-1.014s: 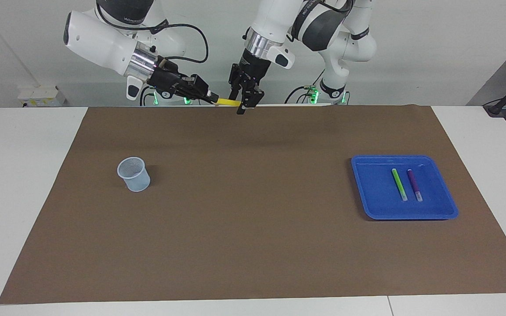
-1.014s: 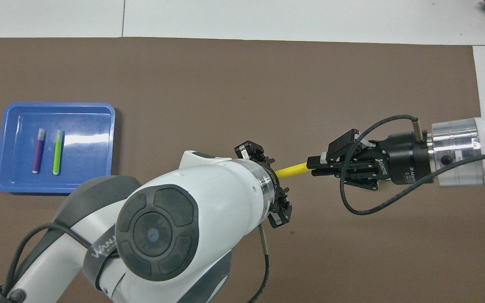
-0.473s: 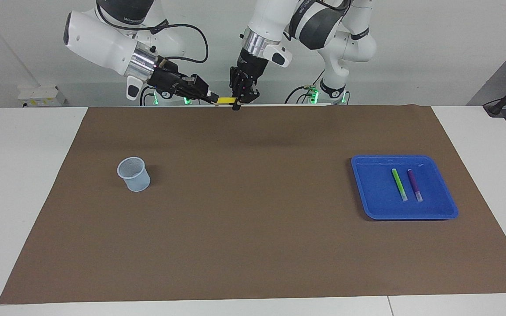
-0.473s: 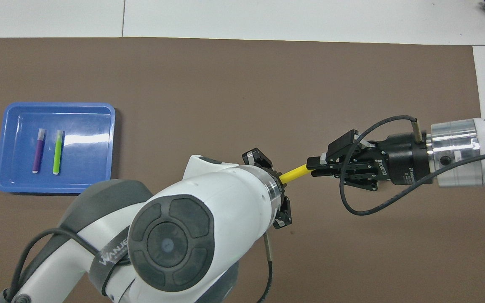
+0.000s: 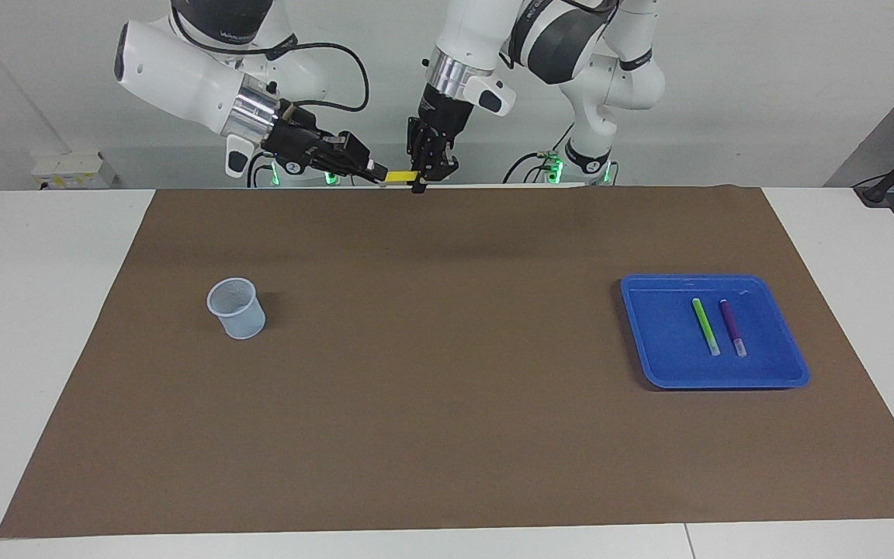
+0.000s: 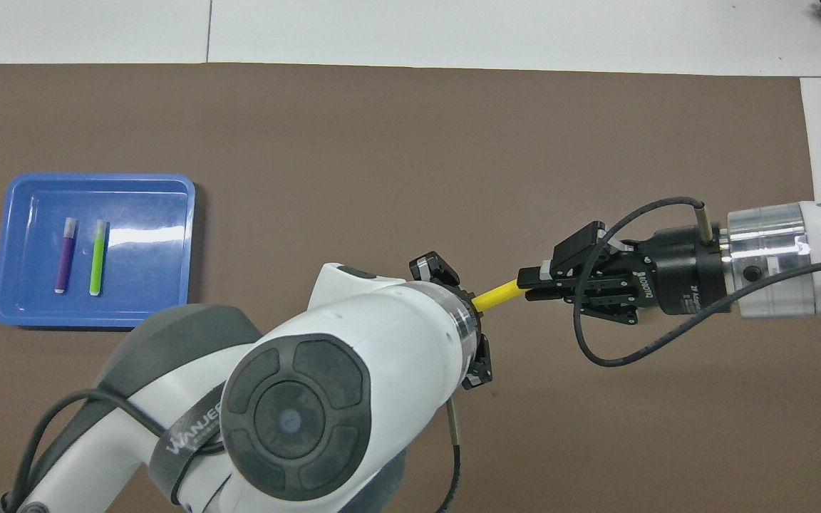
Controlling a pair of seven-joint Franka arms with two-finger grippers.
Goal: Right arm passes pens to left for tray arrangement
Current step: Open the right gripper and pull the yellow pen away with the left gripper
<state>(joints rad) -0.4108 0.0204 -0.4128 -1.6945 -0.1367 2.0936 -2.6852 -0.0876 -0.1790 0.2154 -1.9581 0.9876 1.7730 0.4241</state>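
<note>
A yellow pen (image 5: pixel 399 177) hangs level in the air over the middle of the mat, with a gripper on each end. My right gripper (image 5: pixel 375 175) is shut on one end, and in the overhead view the right gripper (image 6: pixel 524 292) grips the yellow pen (image 6: pixel 497 294). My left gripper (image 5: pixel 418 184) points down and is shut on the other end; from overhead its own wrist hides its fingertips. The green pen (image 5: pixel 705 326) and the purple pen (image 5: pixel 732 328) lie side by side in the blue tray (image 5: pixel 649 334) toward the left arm's end of the table. From overhead the green pen (image 6: pixel 98 258) and purple pen (image 6: pixel 64 256) show in the tray (image 6: pixel 147 285).
A small translucent pale-blue cup (image 5: pixel 237 308) stands upright on the brown mat (image 5: pixel 447 373) toward the right arm's end of the table. White table surface borders the mat on all sides but the robots' side.
My left gripper closed on the free end of the yellow pen and shifted a little toward the right gripper. The right gripper kept its grip and barely moved.
</note>
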